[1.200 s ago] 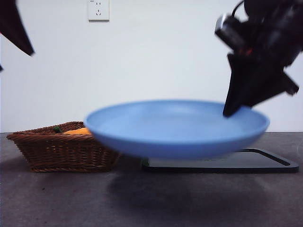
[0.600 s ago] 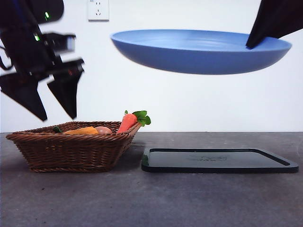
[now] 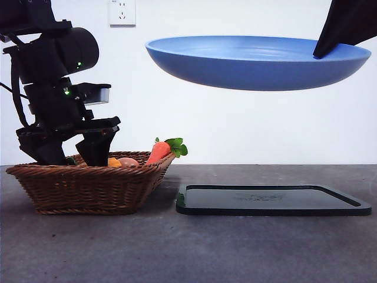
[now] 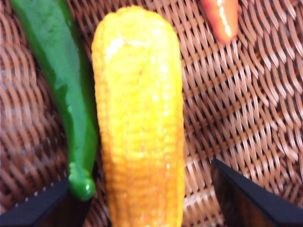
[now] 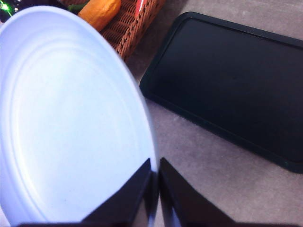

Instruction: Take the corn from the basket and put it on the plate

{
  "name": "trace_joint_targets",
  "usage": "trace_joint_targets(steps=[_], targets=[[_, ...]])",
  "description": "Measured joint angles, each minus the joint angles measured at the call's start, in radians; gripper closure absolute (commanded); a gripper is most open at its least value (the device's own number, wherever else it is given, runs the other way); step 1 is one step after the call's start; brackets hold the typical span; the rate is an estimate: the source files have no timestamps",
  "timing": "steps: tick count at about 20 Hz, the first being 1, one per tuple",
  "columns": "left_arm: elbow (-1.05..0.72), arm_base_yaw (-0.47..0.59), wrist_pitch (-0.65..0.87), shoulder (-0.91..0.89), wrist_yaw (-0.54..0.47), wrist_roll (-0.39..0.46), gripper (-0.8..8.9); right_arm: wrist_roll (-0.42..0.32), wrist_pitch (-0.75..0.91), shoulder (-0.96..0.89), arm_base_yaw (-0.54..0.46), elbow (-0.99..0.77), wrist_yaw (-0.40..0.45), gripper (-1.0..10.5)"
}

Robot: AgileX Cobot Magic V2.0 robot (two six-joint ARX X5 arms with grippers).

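Reaching down into the basket (image 3: pixel 88 188), the left hand (image 4: pixel 147 198) is wide open, one jaw on each side of the corn (image 4: pixel 139 118), not yet squeezing it. The corn lies flat on the basket's woven floor, just beside a green pepper (image 4: pixel 61 90). So the grabbing step looks about to happen: next the hand should close on the corn and lift it straight up. A carrot (image 3: pixel 160 150) leans on the basket's rim. The dark grey counter (image 3: pixel 177 247) also holds a black tray (image 3: pixel 271 200). High above the tray, the right hand (image 5: pixel 155 189) is pinched tight on the rim of the blue plate (image 3: pixel 253 62). Behind is a white wall with a socket (image 3: pixel 122 12).
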Motion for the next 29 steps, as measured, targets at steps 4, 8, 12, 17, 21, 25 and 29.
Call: trace_joint_targets(steps=[4, 8, 12, 17, 21, 25, 29], targets=[[0.001, 0.000, 0.005, 0.012, -0.001, 0.003, 5.25, 0.000, 0.000, 0.000, 0.000, 0.000, 0.000, 9.4], [0.001, -0.001, 0.000, 0.016, -0.001, -0.010, 6.13, 0.000, 0.000, 0.000, 0.000, 0.000, 0.000, 9.4], [0.001, -0.002, 0.000, 0.016, -0.001, -0.033, 6.62, 0.000, 0.000, 0.000, 0.000, 0.000, 0.000, 9.4], [0.001, -0.003, -0.002, -0.013, 0.037, -0.062, 6.62, -0.001, 0.000, 0.000, 0.000, 0.000, 0.009, 9.4], [0.002, -0.020, -0.002, -0.122, 0.085, -0.086, 6.62, -0.001, 0.000, 0.000, 0.000, 0.000, 0.063, 9.4], [0.002, -0.063, -0.002, -0.253, 0.117, -0.093, 6.62, 0.004, 0.008, 0.035, 0.000, 0.000, 0.097, 9.4], [0.002, -0.148, -0.002, -0.358, 0.153, -0.110, 6.62, 0.028, 0.062, 0.166, 0.000, 0.000, 0.097, 9.4]])
